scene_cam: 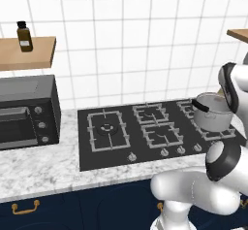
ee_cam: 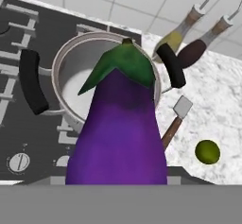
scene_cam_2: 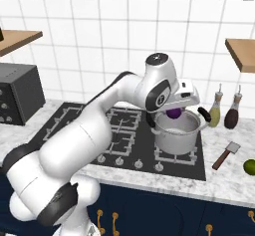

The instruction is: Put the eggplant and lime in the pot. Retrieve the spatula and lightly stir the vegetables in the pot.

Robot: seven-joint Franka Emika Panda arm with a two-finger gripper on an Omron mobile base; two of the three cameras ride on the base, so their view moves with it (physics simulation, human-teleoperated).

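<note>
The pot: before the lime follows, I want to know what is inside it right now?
The pot shows bare metal; the eggplant hangs above its rim in the gripper and covers part of the floor.

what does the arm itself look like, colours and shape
The arm is glossy white, built of thick rounded segments with dark grey to black bands at the joints. The wrist ends in a round dark cap with a small light mark at its centre. The gripper has a boxy white body. No cables are visible on the arm, only small markings.
</note>
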